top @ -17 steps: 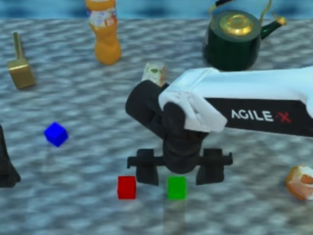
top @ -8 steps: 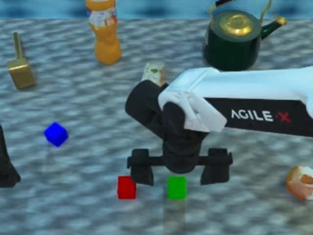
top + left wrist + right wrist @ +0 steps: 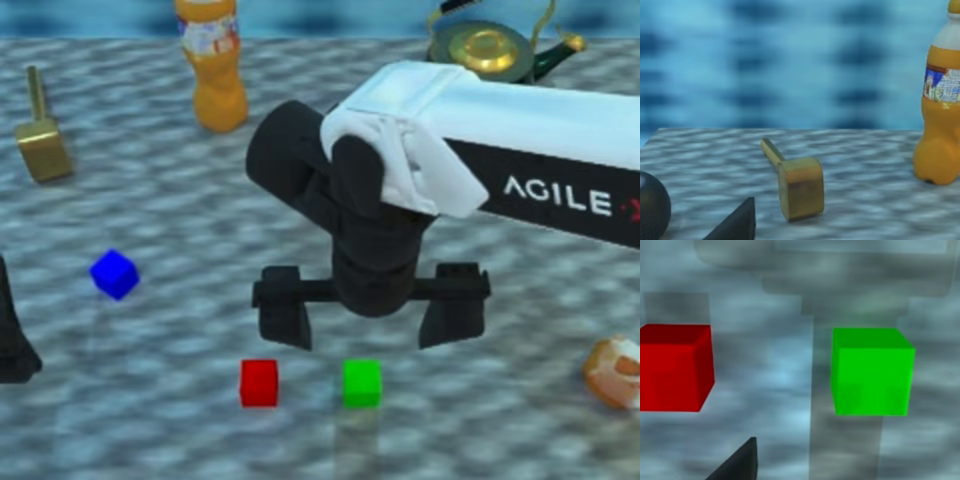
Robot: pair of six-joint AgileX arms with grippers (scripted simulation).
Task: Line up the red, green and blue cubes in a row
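Red and green placed side by side; blue is the cube left to fetch.

The green cube (image 3: 361, 383) sits on the desk (image 3: 150, 200) just below my right gripper (image 3: 371, 318), with the red cube (image 3: 259, 383) beside it, apart by a gap, level in a row. My right gripper hangs above them, fingers spread wide and holding nothing. The blue cube (image 3: 114, 274) lies well off to the gripper's left, turned askew, nearer my left gripper (image 3: 12, 345), which is parked at the desk's left edge; I cannot tell its state. I judge the next move is bringing blue into line. All three are plain, flat-faced, sharp-edged cubes on a mottled grey desk.
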